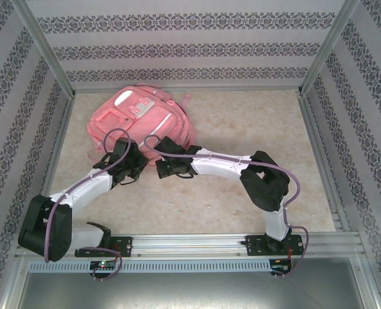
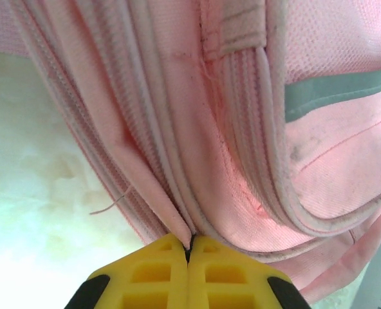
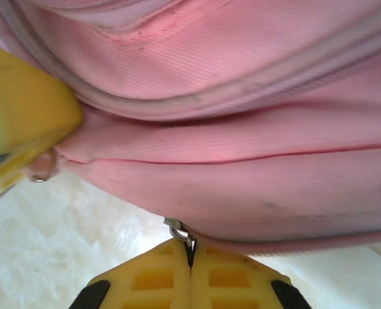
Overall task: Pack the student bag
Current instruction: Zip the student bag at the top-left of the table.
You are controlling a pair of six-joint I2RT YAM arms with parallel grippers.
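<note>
The large pink fabric student bag (image 1: 145,116) lies far left on the beige table (image 1: 255,129). The left gripper (image 2: 189,246) pinches its seam fold shut; the right gripper (image 3: 190,250) is clamped on the small metal zipper pull (image 3: 176,227). A hard tug could slip that pull free or drag the bag. Free room lies right and near; the patterned wall (image 1: 29,129) is close on the left.

Pink student bag (image 1: 145,122), seemingly grey-white trim (image 2: 338,90); yellow fingers (image 2: 158,273).

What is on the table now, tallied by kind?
Bag: 1
Grippers: 2, left gripper and right gripper, both shut on the bag's edge
Total: 3
</note>
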